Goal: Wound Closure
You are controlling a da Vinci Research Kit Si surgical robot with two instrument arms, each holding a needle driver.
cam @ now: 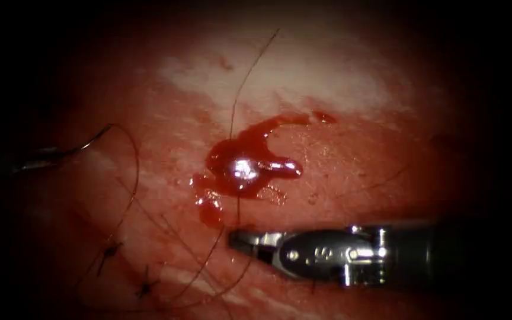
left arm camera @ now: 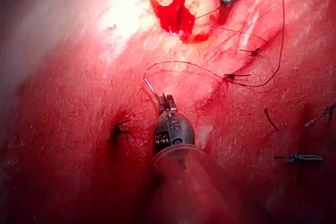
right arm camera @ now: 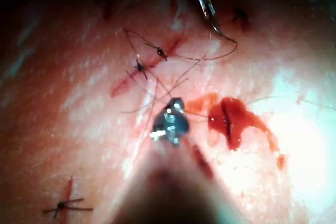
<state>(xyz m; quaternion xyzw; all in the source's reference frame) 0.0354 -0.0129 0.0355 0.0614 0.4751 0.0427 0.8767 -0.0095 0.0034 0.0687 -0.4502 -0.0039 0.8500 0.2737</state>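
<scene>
My left tool (cam: 60, 157) lies at the far left, jaws shut on the curved needle (cam: 93, 139). The needle is free of the tissue; its thread end sticks out beyond the jaws. From there the thread (cam: 136, 172) arcs down to the stitched cut (cam: 127, 269). The left wrist view shows the same grip (left arm camera: 167, 100) on the needle (left arm camera: 151, 88). Coming in from the right, my right tool (cam: 235, 238) has shut jaws. A long thread (cam: 233, 112) runs down to its tip and seems held there. In the right wrist view, threads meet at its jaws (right arm camera: 173, 106).
A pool of red fluid (cam: 241, 166) lies on the tissue just above the right tool. Two dark knots (cam: 111, 250) (cam: 146, 288) sit on the cut at lower left. Loose thread loops (cam: 208, 261) cross beside them. Pale tissue (cam: 303, 71) lies at the back.
</scene>
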